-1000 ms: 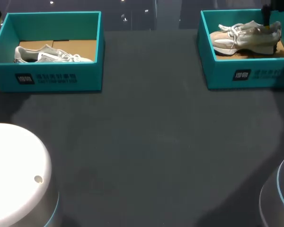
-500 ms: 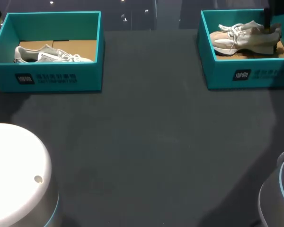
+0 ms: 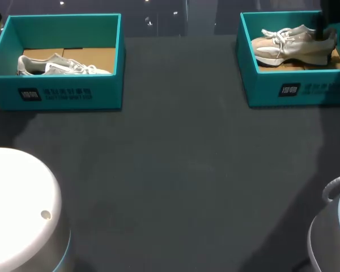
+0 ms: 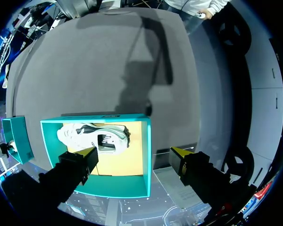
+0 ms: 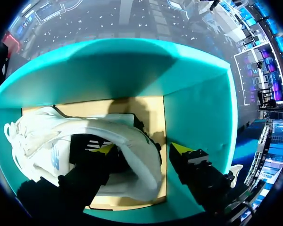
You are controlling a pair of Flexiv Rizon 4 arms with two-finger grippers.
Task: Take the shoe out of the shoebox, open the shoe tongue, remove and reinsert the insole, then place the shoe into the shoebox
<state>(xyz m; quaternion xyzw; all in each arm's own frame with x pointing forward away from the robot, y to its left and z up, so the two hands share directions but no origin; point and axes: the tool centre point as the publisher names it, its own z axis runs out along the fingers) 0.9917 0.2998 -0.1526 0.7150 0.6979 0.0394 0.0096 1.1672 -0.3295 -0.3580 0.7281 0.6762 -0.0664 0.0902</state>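
In the right teal shoebox (image 3: 294, 88) a beige shoe (image 3: 292, 45) stands on its sole. My right gripper (image 3: 327, 25) hangs over the shoe's heel. In the right wrist view the right gripper (image 5: 141, 148) is open and straddles the heel (image 5: 144, 165): one finger is inside the shoe's opening, the other outside between heel and box wall (image 5: 198, 117), with a thin gap showing there. My left gripper (image 4: 134, 153) is open and high above the left shoebox (image 4: 147, 155), where a grey-white shoe (image 4: 85, 134) lies on the cardboard floor.
The left shoebox (image 3: 62, 93) with its grey shoe (image 3: 59, 65) stands at the far left of the dark table (image 3: 175, 170). My arms' bases fill the near left corner (image 3: 17, 209) and the near right corner (image 3: 334, 238).
My right gripper has sunk lower onto the shoe's heel and its fingers have drawn closer together. The left arm and both boxes have not moved.
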